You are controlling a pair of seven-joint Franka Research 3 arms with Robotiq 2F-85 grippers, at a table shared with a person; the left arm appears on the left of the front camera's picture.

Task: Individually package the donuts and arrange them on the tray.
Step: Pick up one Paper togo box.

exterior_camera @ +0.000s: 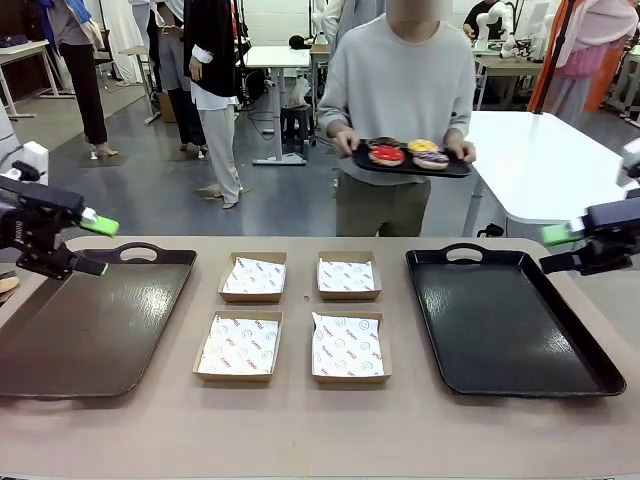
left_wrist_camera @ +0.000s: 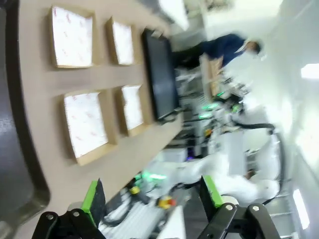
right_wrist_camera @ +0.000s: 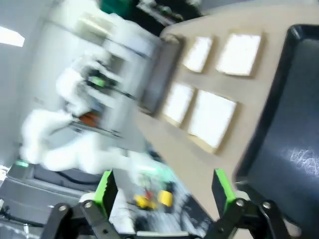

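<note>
A person across the table holds a small black serving tray (exterior_camera: 455, 170) carrying the donuts: a glossy red one (exterior_camera: 386, 154), a brown one (exterior_camera: 385, 143), a yellow one (exterior_camera: 423, 146) and a purple one (exterior_camera: 431, 159). My left gripper (exterior_camera: 98, 246) hovers open over the far left corner of the brown tray (exterior_camera: 90, 320), nothing between its fingers. My right gripper (exterior_camera: 555, 250) hangs open just past the right rim of the black tray (exterior_camera: 500, 320). In the wrist views, the left gripper (left_wrist_camera: 152, 196) and the right gripper (right_wrist_camera: 164, 191) both show spread green pads with nothing between them.
Four paper-lined cardboard boxes sit in a two-by-two block between the trays: (exterior_camera: 253, 276), (exterior_camera: 347, 275), (exterior_camera: 239, 346), (exterior_camera: 349, 347). The boxes (left_wrist_camera: 85, 124) and the black tray (right_wrist_camera: 289, 129) also appear, blurred, from the wrists. Other people and tables stand far behind.
</note>
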